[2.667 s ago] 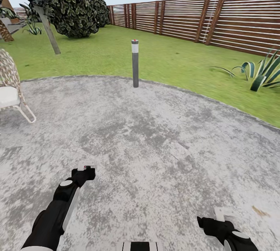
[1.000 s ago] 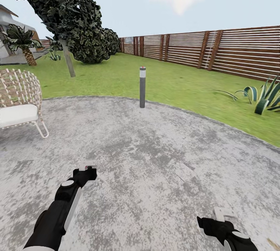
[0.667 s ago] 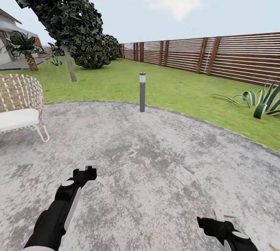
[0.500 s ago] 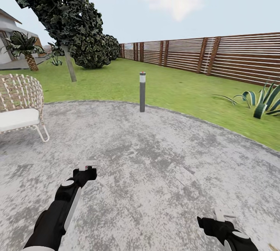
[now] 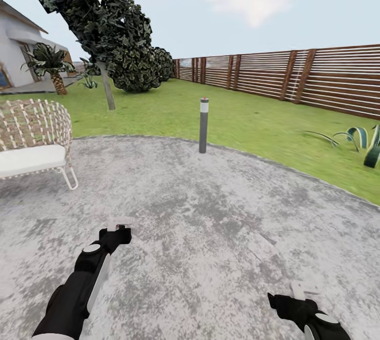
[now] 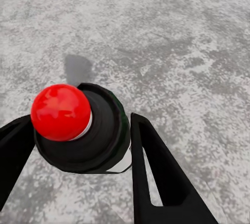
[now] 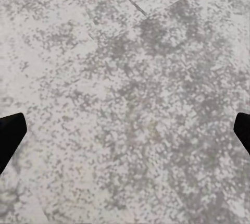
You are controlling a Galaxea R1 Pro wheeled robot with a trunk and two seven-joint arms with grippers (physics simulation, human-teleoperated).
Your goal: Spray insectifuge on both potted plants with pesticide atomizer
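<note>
My left gripper is low over the round grey patio of the garden and is shut on the pesticide atomizer. In the left wrist view the bottle's dark round body with its red spot sits between the two black fingers of that gripper. My right gripper hangs at the lower right over bare paving. It is open, with only its fingertips at the picture's edges and nothing between them. The potted plants are out of view.
A woven chair with a white cushion stands at the left of the patio. A grey bollard light marks the far patio edge. Beyond are lawn, a leaning dark tree, a slatted fence and a striped spiky plant.
The camera tilted up and then turned left, so chair, bollard and fence shifted right in the picture and a house came into view. Both arms kept their pose.
</note>
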